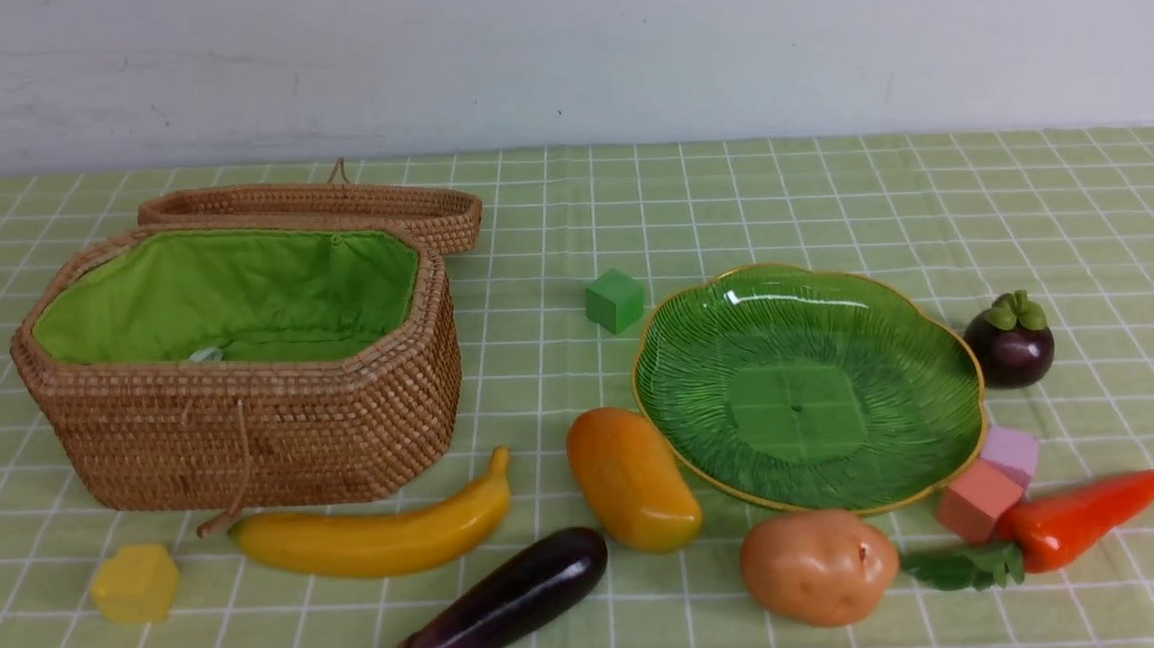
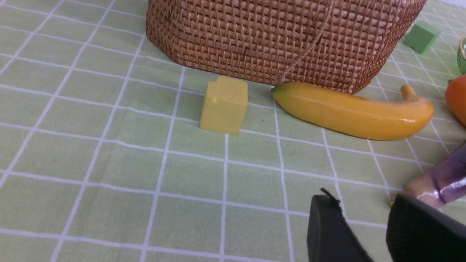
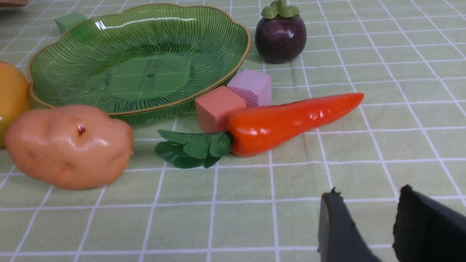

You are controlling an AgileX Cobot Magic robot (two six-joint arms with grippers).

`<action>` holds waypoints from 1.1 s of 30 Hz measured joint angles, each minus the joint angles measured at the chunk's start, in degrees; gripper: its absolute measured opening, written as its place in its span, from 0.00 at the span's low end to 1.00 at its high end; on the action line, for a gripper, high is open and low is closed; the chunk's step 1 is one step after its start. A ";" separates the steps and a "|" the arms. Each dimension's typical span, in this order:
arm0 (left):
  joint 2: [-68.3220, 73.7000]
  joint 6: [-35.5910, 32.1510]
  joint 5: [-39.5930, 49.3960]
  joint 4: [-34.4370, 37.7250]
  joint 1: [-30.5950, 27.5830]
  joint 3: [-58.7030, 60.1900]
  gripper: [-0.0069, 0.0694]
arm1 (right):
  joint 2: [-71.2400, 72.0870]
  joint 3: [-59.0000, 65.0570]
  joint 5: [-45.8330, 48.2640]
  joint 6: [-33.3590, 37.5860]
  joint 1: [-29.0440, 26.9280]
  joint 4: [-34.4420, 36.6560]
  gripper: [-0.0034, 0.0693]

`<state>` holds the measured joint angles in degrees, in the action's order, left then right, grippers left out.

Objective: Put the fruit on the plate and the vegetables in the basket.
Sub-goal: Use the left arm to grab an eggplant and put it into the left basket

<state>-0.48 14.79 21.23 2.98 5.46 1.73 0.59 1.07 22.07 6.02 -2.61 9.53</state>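
The banana [image 1: 380,536] lies in front of the open, green-lined basket [image 1: 253,434], with the mango [image 1: 632,479] and the eggplant [image 1: 499,609] beside it. The bare green plate [image 1: 806,390] sits to the right, the mangosteen [image 1: 1009,343] past its far right edge. The potato [image 1: 817,565] and carrot [image 1: 1085,518] lie in front of the plate. My left gripper [image 2: 360,203] is open over bare cloth, close to the eggplant's stem end [image 2: 440,178]. My right gripper [image 3: 367,194] is open over cloth, short of the carrot [image 3: 291,120]. Neither gripper shows in the front view.
The basket's lid [image 1: 329,204] is folded back behind it. A yellow block [image 1: 135,583] sits left of the banana and a green block [image 1: 615,300] behind the plate. A salmon block [image 1: 977,500] and a lilac block [image 1: 1011,453] touch the plate's near right rim.
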 joint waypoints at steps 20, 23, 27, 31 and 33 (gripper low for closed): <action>0.00 0.33 -1.26 0.76 0.00 0.00 0.40 | 0.00 0.00 0.00 0.00 0.00 0.00 0.38; 0.00 3.58 -5.56 7.26 0.00 0.00 0.40 | 0.00 0.00 0.00 0.00 0.00 0.00 0.38; 0.00 7.67 -12.53 18.61 0.00 0.00 0.40 | 0.00 0.00 0.00 0.00 0.00 0.00 0.38; 0.00 8.87 -18.47 27.10 0.00 0.00 0.40 | 0.00 0.00 0.00 0.00 0.00 0.00 0.38; 0.00 9.05 -20.82 30.11 0.00 0.00 0.40 | 0.00 0.00 0.00 0.00 0.00 0.00 0.38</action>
<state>-0.48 23.84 0.41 33.09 5.46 1.73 0.59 1.07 22.07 6.02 -2.61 9.53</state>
